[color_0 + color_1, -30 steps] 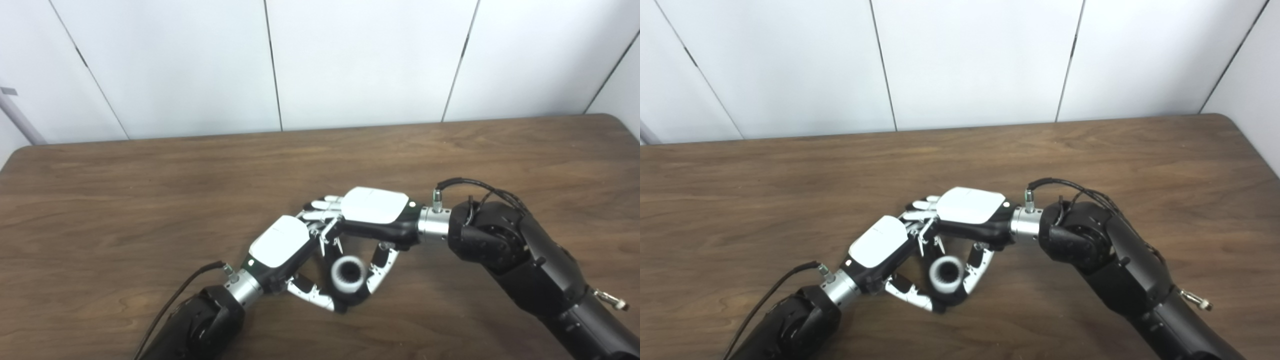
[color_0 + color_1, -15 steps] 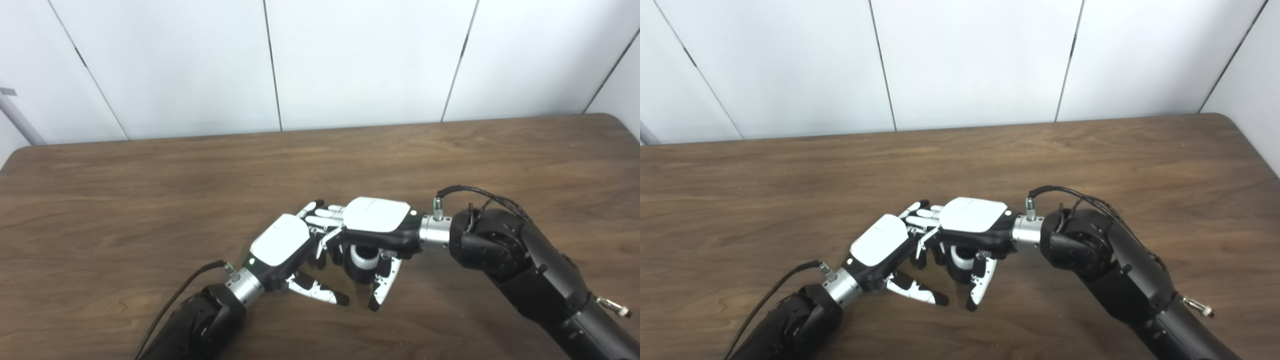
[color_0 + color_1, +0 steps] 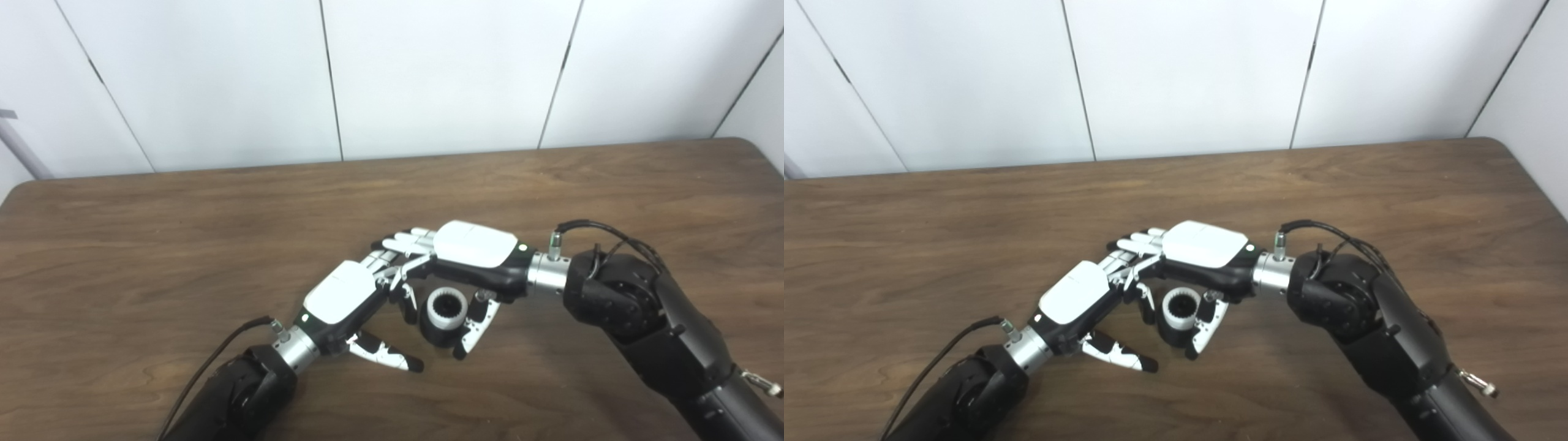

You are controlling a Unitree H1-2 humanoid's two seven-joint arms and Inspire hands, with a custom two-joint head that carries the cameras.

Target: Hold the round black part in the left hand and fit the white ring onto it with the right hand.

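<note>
Mid-table point(image 3: 184, 214): white ring point(image 3: 446, 304) atop black part point(image 3: 438, 334) | right hand point(image 3: 474, 260), left hand point(image 3: 349, 300) spread, released

The ring point(image 3: 446, 305) sits on top of the round part point(image 3: 436, 334), which stands on the table point(image 3: 153, 245). The left hand point(image 3: 352, 303) is at nine o'clock from the part, the right hand point(image 3: 468, 260) at twelve, with its thumb at three o'clock.

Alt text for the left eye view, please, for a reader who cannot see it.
A white ring sits on top of a round black part standing on a brown wooden table. The left hand and right hand flank it, fingers spread; whether either touches it cannot be told.
</note>
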